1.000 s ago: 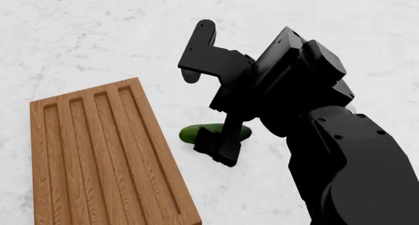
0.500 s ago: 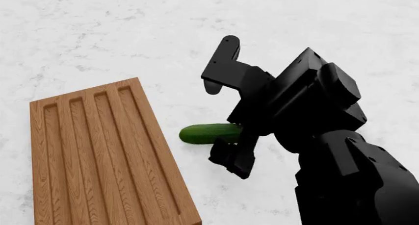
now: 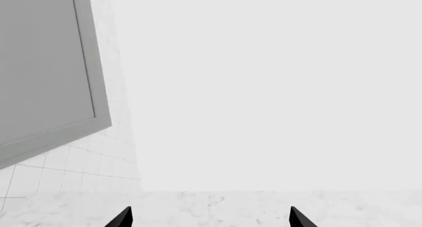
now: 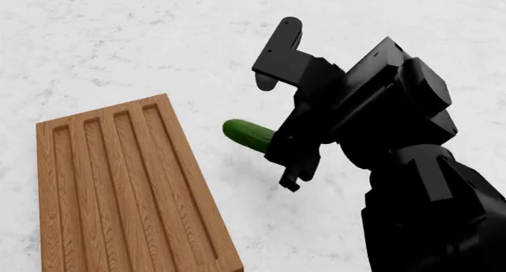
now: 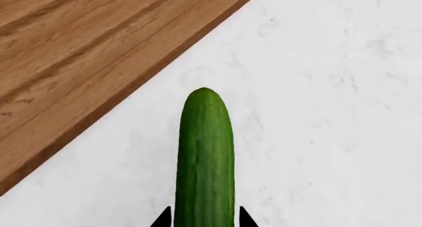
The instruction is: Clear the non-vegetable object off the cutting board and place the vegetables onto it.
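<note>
Half the cucumber (image 4: 246,134) hidden behind right hand (image 4: 283,147)

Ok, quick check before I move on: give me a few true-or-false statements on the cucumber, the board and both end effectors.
1. The right end effector grips the cucumber. True.
2. The cucumber lies on the cutting board. False: it is beside the board, over the white counter.
3. The board's visible part carries nothing. True.
4. The left end effector holds a radish. False: nothing sits between its tips.
5. The cucumber's free end points toward the board. True.
</note>
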Available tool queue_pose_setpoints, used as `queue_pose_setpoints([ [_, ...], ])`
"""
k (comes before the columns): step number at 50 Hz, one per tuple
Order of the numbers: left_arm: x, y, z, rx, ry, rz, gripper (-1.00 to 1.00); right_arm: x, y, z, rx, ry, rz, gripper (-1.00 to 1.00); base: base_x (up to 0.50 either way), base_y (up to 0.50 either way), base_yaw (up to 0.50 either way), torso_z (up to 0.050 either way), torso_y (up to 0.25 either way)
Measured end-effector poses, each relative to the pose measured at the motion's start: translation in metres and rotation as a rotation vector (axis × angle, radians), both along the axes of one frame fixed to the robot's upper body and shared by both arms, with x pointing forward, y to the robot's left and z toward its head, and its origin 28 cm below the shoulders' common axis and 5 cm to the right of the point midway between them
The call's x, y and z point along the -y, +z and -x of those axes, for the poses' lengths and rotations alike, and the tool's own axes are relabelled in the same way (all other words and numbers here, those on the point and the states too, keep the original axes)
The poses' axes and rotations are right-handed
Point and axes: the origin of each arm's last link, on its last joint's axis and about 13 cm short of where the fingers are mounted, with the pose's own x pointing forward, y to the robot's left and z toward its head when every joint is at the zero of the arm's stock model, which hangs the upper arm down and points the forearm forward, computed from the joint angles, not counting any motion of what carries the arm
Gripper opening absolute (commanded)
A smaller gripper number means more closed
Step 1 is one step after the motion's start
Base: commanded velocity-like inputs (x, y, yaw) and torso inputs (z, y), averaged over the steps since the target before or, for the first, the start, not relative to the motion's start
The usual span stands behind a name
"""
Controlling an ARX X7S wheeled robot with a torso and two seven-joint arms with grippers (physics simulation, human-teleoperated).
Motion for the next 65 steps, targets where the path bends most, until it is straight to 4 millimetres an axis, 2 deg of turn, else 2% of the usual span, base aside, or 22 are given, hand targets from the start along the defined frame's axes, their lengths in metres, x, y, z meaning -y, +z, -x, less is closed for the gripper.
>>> queue_pose_setpoints([
  [10, -0.001, 0.003, 0.004, 0.012, -0.004, 0.008, 1.00, -0.004, 0.026, 0.002, 0.052, 0.027, -0.003, -1.00, 0.00, 0.00, 0.00, 0.000, 0.000],
  [26, -0.007, 0.001, 0.011, 0.019, 0.000, 0.024, 1.00, -0.043, 0.056, 0.020, 0.113, 0.208, 0.026, -1.00, 0.00, 0.00, 0.00, 0.000, 0.000],
  [36, -0.011, -0.001, 0.015, 0.021, 0.006, 0.031, 1.00, -0.069, 0.062, 0.028, 0.127, 0.304, 0.031, -1.00, 0.00, 0.00, 0.00, 0.000, 0.000],
  [51, -0.015, -0.002, 0.018, 0.022, 0.015, 0.038, 1.00, -0.104, 0.067, 0.021, 0.123, 0.391, 0.028, -1.00, 0.00, 0.00, 0.00, 0.000, 0.000],
  [65, -0.018, -0.002, 0.023, 0.027, 0.026, 0.044, 1.00, -0.127, 0.061, 0.024, 0.120, 0.445, 0.033, -1.00, 0.00, 0.00, 0.00, 0.000, 0.000],
])
